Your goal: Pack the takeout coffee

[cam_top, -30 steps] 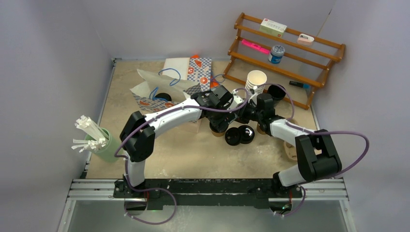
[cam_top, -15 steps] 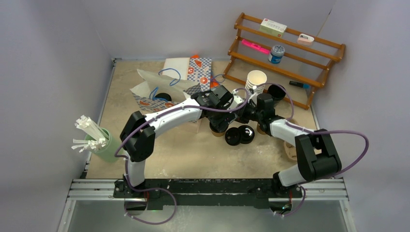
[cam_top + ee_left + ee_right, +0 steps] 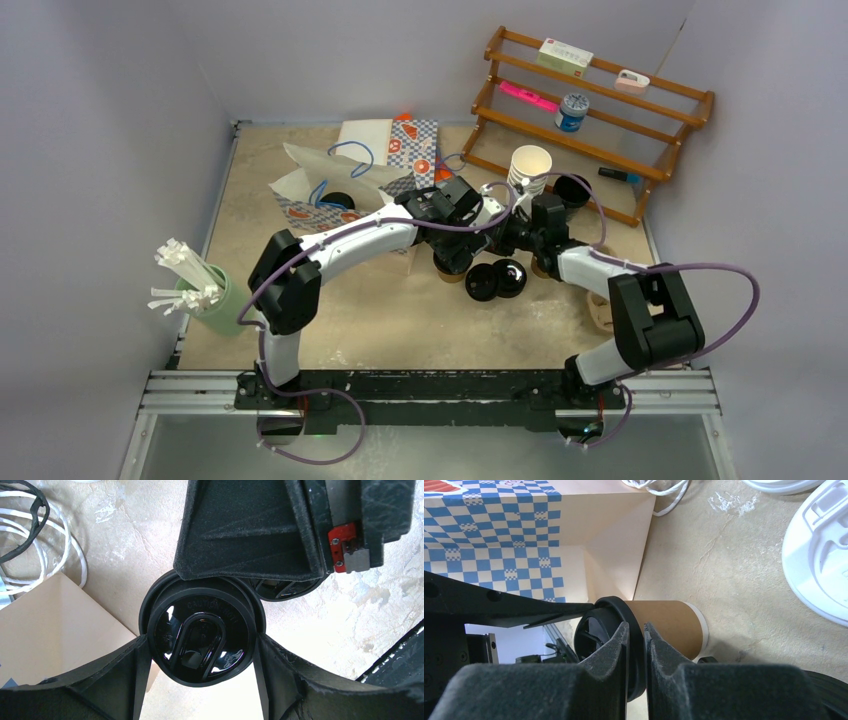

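A takeout coffee cup (image 3: 669, 622), brown with a white base, stands at the table's middle under a black sip lid (image 3: 200, 630). My left gripper (image 3: 201, 639) comes down from above. Its two fingers (image 3: 125, 675) press against the lid's opposite sides, shut on the cup. My right gripper (image 3: 636, 627) reaches in from the right, and its fingers pinch the lid's rim (image 3: 611, 611) with only a narrow gap between them. In the top view both grippers meet over the cup, the left gripper (image 3: 455, 258) beside the right gripper (image 3: 497, 243), and they partly hide it.
Two loose black lids (image 3: 497, 280) lie just to the right of the cup. A checked paper bag (image 3: 415, 145) stands behind it, with an open bag (image 3: 320, 185) to the left. A stack of white cups (image 3: 529, 165), white lids (image 3: 819, 555), a wooden rack (image 3: 590, 100) and a straw holder (image 3: 205, 295) ring the area.
Almost nothing has moved. The right arm's elbow has shifted slightly to the left, and both grippers stay at the cup.
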